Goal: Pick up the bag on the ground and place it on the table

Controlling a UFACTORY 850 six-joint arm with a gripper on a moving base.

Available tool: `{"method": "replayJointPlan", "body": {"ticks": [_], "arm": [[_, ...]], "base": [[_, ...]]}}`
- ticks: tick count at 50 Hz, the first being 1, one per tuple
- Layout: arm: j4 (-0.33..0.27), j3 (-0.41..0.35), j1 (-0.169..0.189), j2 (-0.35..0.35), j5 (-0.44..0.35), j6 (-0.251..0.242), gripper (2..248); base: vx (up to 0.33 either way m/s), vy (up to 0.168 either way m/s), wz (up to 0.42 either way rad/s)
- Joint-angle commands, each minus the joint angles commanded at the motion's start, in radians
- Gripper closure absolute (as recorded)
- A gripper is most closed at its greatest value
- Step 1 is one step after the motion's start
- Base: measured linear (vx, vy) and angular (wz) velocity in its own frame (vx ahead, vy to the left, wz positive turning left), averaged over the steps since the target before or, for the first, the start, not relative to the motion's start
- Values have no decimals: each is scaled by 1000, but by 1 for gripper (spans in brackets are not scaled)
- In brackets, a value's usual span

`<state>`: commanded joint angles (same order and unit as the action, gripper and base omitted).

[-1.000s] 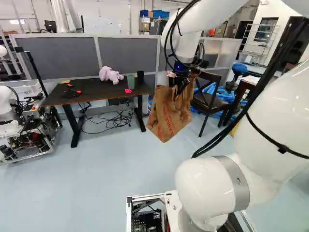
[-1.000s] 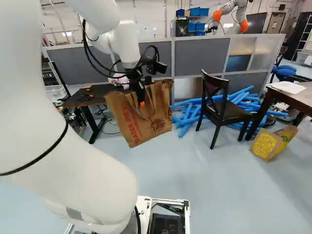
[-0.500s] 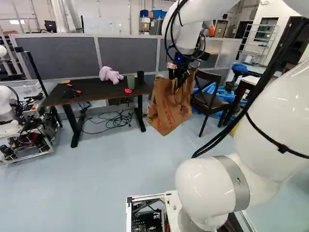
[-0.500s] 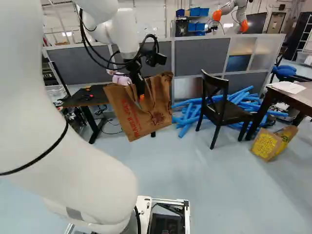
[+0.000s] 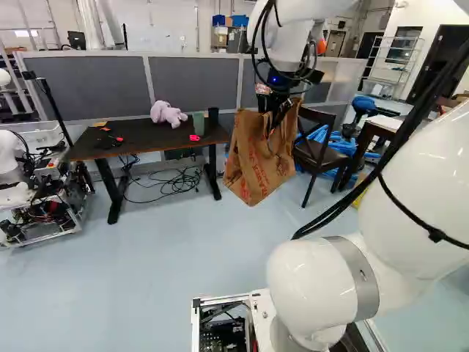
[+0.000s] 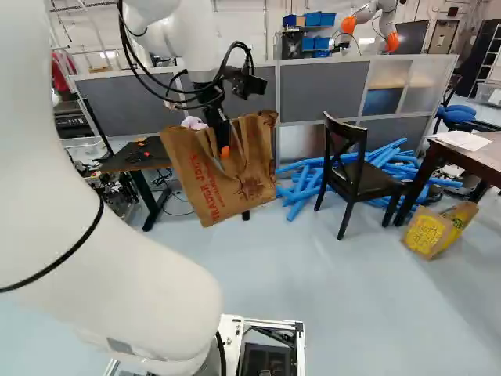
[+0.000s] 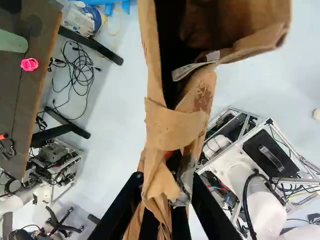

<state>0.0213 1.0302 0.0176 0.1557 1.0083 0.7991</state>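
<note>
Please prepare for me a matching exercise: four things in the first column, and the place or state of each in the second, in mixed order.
1. Paper bag
2. Plush toy
3. Blue tubes
4. Chair

A. Piled on the floor
B. Lying on the table
C. Dark, standing upright
D. Hanging from the gripper

Right pairs: 1-D, 2-B, 3-A, 4-C

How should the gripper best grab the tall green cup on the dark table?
Probably high on the green cup, coming from above, one finger on its near wall, one on the far side. It stands upright, with a black cup close beside it and a small pink object low in front. The gripper should set down the brown paper bag first.
</note>
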Motion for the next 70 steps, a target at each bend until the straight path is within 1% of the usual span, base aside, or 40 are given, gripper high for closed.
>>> {"method": "replayJointPlan", "body": {"ticks": [18, 24, 36, 59, 70], "arm": [[0, 0, 0, 0, 1, 0, 229], [0, 0, 0, 0, 1, 0, 229], [0, 0, 0, 0, 1, 0, 229], [0, 0, 0, 0, 1, 0, 229], [0, 0, 0, 0, 1, 0, 229]], "base": [[7, -2, -1], [35, 25, 146], [24, 77, 365], [36, 102, 456], [73, 44, 124]]}}
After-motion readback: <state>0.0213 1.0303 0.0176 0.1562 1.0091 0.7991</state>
